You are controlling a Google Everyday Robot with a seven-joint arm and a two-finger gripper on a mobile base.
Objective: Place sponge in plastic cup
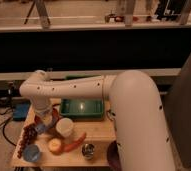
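Stage unclear, judging near to far: white cup [65, 127] mid-table, whether it's the target impossible to tell; gripper [43, 126] low just left of it, grasp impossible to tell; sponge not identifiable, possibly hidden by the gripper. Next: once sponge is secure, shift over whichever cup is the target.

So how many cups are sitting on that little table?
2. A white cup stands mid-table just in front of the green tray; a blue cup sits at the front left corner. The gripper hangs left of the white cup. The arm may hide more.

My arm [84, 89] is smooth, white, tubular and dotted with small dark screws; my gripper [41, 126] sits below its rounded elbow.
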